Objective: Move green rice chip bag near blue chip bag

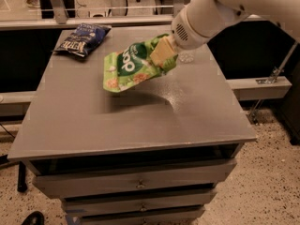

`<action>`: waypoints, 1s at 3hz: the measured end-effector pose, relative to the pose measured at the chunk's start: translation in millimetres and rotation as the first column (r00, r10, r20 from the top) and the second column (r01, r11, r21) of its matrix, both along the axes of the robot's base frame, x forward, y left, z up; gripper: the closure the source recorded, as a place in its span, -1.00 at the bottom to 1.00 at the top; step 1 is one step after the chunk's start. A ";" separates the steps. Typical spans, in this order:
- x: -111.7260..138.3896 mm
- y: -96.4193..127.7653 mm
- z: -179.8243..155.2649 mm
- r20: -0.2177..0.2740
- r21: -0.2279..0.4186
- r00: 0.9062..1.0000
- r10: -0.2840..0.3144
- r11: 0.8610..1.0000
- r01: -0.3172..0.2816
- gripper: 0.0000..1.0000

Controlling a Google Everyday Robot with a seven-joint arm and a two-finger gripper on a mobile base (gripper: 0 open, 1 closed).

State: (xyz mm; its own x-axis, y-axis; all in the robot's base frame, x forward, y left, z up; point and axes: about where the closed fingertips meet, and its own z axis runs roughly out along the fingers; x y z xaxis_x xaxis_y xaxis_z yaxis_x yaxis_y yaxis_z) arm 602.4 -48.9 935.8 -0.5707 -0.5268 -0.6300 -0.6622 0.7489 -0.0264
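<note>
In the camera view, the gripper point(162, 55) sits upper centre-right of the frame, its jaws clamped on the right edge of the green bag point(131, 68). The bag hangs leftward from that pinch, tilted. The shadow on the tabletop point(117, 125) beneath it tells me the bag is clear of the surface. The blue bag point(82, 38) lies flat at the upper left, near the tabletop's back corner, apart from the green one but not far.

I judge this to be the carry step: the bag is lifted and the placement is not yet made. To do it well I would travel toward the upper left at this height, and slowly, because the pouch is crinkly and held by one edge only, so it can swing or slip out. I would stop short, with the dangling left end just beside the blue bag and not over it. Then I would lower until the pouch lies on the tabletop before parting the jaws. Coming down too soon would drag the loose end and could shove the blue bag toward the back edge.
</note>
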 end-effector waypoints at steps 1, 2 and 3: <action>10.1 -11.0 -1.3 0.011 -0.036 0.997 -0.076 0.996 0.076 1.00; 9.6 -11.9 -1.6 0.010 -0.036 0.997 -0.077 0.996 0.077 1.00; 17.8 -2.3 3.6 0.044 -0.030 0.996 -0.080 0.996 0.081 1.00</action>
State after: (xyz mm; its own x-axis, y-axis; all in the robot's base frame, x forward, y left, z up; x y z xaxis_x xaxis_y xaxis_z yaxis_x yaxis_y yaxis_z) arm 620.3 -51.2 939.4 -0.5845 -0.5002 -0.6389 -0.5977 0.7979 -0.0779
